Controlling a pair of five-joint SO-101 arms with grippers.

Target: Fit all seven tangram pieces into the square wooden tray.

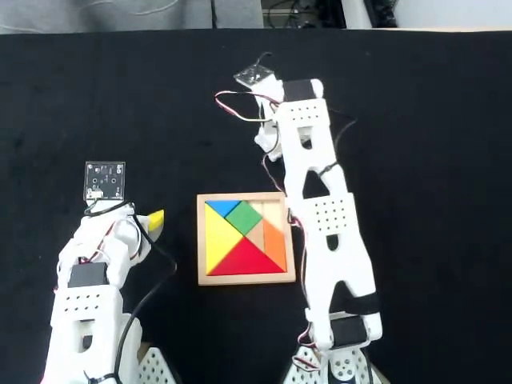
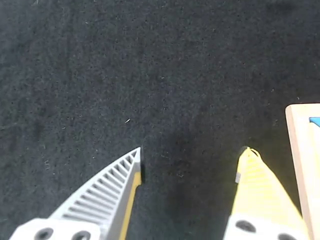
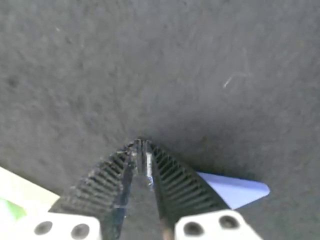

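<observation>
My counter (image 1: 432, 176) was covered in a black, felt-like cloth, flecked here and there with pale lint, and beyond its far edge ran a lighter strip of room. The square wooden tray (image 1: 246, 279) lay flat on the cloth near the middle, between my two arms and nearer the near edge than the far one. A pale bluish triangular piece (image 3: 237, 191) lay flat on the cloth too, apart from the tray, just beside my right tool (image 3: 143, 150), one end hidden behind a finger. My left arm's base (image 1: 152, 366) and my right arm's base (image 1: 340, 366) stood at the near edge.
</observation>
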